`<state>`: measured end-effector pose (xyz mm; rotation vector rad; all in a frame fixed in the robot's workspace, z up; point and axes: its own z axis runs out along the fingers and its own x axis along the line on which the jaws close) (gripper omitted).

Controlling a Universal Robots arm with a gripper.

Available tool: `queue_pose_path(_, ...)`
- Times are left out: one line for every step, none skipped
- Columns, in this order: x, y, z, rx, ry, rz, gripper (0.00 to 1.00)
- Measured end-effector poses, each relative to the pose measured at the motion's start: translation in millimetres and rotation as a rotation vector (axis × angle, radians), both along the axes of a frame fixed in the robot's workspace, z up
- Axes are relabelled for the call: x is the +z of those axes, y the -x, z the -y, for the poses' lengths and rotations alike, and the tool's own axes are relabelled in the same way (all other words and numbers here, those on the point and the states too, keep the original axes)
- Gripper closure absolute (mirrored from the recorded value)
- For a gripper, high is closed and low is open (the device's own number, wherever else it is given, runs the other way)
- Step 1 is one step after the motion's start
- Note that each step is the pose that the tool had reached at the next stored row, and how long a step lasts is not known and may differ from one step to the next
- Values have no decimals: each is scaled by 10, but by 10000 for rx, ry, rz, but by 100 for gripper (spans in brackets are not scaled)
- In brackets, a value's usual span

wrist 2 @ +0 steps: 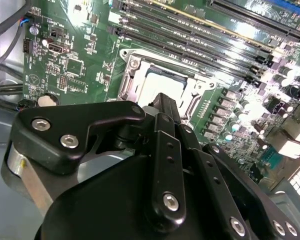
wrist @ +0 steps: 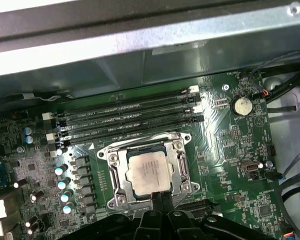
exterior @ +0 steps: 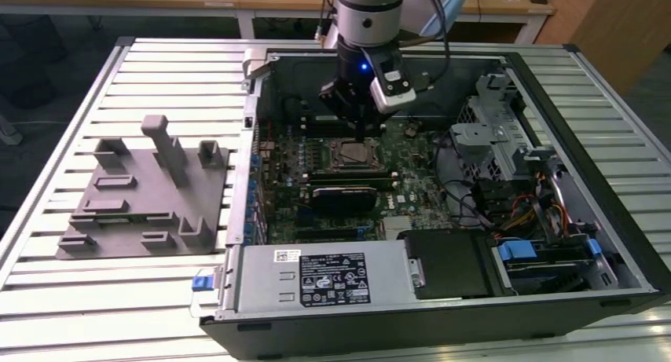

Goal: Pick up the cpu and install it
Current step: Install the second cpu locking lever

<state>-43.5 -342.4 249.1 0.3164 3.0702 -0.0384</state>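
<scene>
Cpu (wrist: 148, 171) already seated flat in the socket frame (wrist: 121, 161) on the motherboard (wrist: 225, 150), directly beneath the gripper (wrist: 159, 196); fingertips pressed together just above its near edge, gripping nothing; pick and placement apparently done; socket latch seemingly unclosed.

cpu (wrist: 148, 170) in socket (wrist: 118, 176), claw (wrist: 160, 198) above
</scene>
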Motion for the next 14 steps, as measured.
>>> queue_pose_path(0, 0, 8, 0, -1, 0, 89)
queue_pose_path(0, 0, 16, 0, 1, 0, 89)
queue_pose_path(0, 0, 25, 1, 1, 0, 89)
queue_pose_path(0, 0, 34, 1, 1, -1, 89)
queue_pose_path(0, 0, 43, 1, 1, -1, 89)
queue_pose_path(0, 0, 54, 1, 1, 0, 89)
queue_pose_path(0, 0, 65, 1, 0, 0, 89)
queue_pose_path(0, 0, 79, 0, 0, 0, 89)
queue_pose_path(0, 0, 94, 1, 1, 0, 89)
queue_pose_path(0, 0, 111, 0, 0, 0, 89)
queue_pose_path(0, 0, 126, 1, 1, -1, 89)
queue_pose_path(0, 0, 142, 1, 2, -1, 89)
queue_pose_path(0, 0, 158, 0, 1, 0, 89)
queue_pose_path(-1, 0, 174, 0, -1, 0, 89)
